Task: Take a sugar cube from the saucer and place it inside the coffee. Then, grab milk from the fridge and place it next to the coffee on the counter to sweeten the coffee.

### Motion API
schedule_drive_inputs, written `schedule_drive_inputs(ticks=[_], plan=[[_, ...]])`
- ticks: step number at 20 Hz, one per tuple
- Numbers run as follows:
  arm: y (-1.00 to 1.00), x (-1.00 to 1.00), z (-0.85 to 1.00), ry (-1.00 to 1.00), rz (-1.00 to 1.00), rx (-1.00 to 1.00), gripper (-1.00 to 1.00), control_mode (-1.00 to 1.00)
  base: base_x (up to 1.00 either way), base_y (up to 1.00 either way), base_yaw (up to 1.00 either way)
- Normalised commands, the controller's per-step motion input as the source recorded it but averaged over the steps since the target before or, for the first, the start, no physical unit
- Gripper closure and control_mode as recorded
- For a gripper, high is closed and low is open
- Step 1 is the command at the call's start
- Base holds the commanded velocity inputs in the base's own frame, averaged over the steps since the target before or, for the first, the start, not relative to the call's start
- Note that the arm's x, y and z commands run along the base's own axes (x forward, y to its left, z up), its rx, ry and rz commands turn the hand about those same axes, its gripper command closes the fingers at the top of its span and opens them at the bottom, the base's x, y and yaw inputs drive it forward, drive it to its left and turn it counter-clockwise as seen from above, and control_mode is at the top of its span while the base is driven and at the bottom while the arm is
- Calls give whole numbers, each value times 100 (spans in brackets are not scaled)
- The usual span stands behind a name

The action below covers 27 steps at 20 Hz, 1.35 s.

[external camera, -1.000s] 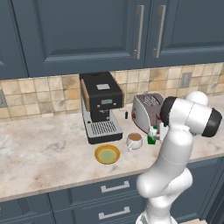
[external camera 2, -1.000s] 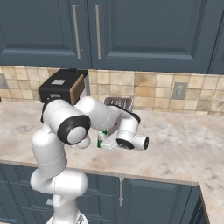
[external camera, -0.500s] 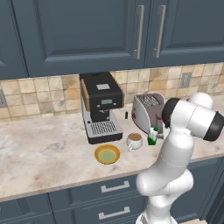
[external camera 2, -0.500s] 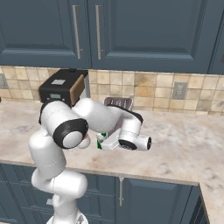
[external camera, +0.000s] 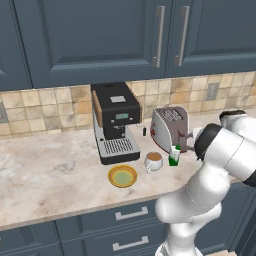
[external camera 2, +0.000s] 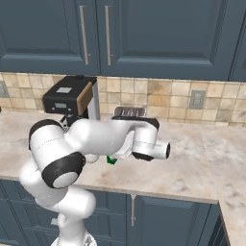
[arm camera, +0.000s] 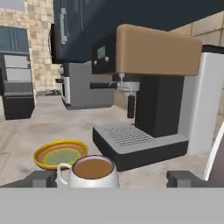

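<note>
You've drawn the arm back from the milk (external camera: 174,155), which stands beside the coffee (external camera: 153,161) on the counter (external camera: 55,165), the claw (arm camera: 111,178) spread wide and empty, so both steps look done.

A black coffee machine (external camera: 116,121) with a tan side panel is standing against the tiled backsplash (external camera: 45,102), a silver toaster (external camera: 169,129) is sitting just to its right, and dark blue upper cabinets (external camera: 100,35) are hanging overhead.
</note>
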Motion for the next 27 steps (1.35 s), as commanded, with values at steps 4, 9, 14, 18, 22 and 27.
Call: schedule_drive_inputs(ticks=[4,9,14,18,22,27], plan=[[25,-69,68,-17,0,-9,-100,-100,0,0,0],[22,-69,82,-18,0,-9,-100,-100,0,0,0],[7,-44,81,-14,0,-10,-100,-100,0,0,0],[3,-54,64,-21,0,-23,-100,-100,0,0,0],[0,-41,16,-12,0,-12,-100,-100,0,0,0],[-5,-22,0,0,0,0,-100,-100,0,0,0]])
